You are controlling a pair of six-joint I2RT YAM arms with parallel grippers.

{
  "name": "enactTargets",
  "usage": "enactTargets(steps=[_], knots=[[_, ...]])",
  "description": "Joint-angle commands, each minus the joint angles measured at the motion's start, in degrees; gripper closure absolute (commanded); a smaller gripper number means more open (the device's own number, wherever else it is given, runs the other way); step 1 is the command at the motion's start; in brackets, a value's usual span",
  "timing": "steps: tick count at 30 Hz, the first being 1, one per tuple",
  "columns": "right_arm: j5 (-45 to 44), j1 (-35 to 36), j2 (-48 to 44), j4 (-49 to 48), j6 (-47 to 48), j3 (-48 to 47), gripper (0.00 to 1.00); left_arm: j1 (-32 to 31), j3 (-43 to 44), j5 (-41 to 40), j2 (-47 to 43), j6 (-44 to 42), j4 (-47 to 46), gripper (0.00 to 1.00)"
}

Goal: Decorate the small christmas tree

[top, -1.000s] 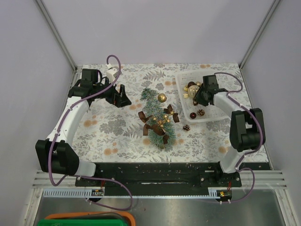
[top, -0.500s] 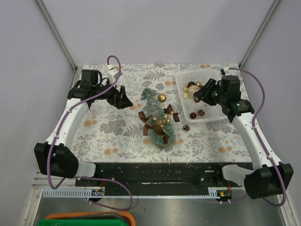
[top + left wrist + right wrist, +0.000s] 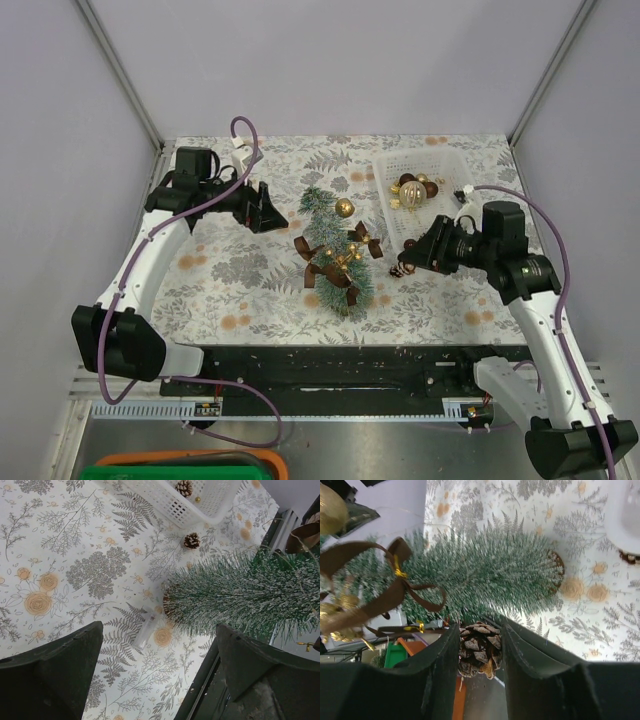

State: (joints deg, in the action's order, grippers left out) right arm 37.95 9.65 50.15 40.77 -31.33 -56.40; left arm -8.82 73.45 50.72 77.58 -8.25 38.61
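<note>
Showing right gripper (image 3: 408,263) half-closed on a pine cone (image 3: 479,650) near the small christmas tree (image 3: 335,250), seemingly upright at table (image 3: 230,290) centre, left gripper (image 3: 262,207) wide open and empty; pressing the cone in could topple the unsteadied tree, and a slack grip could drop the cone.

I am counting one small christmas tree (image 3: 335,250), one white basket (image 3: 165,501) and three pine cones (image 3: 479,650) around this tabletop (image 3: 230,290).

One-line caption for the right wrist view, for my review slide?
Right gripper clamps a pine cone, facing the frosted tree and its brown bow.
</note>
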Motion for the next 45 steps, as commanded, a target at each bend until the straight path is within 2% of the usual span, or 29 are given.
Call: enactTargets(steps=[1, 10, 20, 29, 39, 45], knots=[[2.9, 0.4, -1.8, 5.6, 1.7, 2.7, 0.64, -0.8, 1.0, 3.9, -0.9, 1.8, -3.8, 0.01], [3.0, 1.2, -3.0, 2.1, -0.7, 8.8, 0.66, -1.5, 0.6, 9.0, 0.0, 6.2, -6.9, 0.01], [-0.9, 1.9, 0.5, -3.9, -1.2, 7.4, 0.67, -3.6, 0.5, 11.5, 1.0, 7.1, -7.2, 0.01], [-3.6, 1.9, 4.3, -13.8, -5.3, 9.4, 0.68, -5.2, 1.7, 11.6, 2.1, 5.8, -5.6, 0.02], [3.5, 2.0, 7.2, -28.5, -14.5, 16.1, 0.69, -5.9, 2.7, 11.5, 2.8, 5.4, -4.8, 0.03], [4.7, 2.7, 7.6, -29.7, -15.1, 16.3, 0.69, -6.2, 2.4, 10.6, 2.7, 4.3, -4.2, 0.03]])
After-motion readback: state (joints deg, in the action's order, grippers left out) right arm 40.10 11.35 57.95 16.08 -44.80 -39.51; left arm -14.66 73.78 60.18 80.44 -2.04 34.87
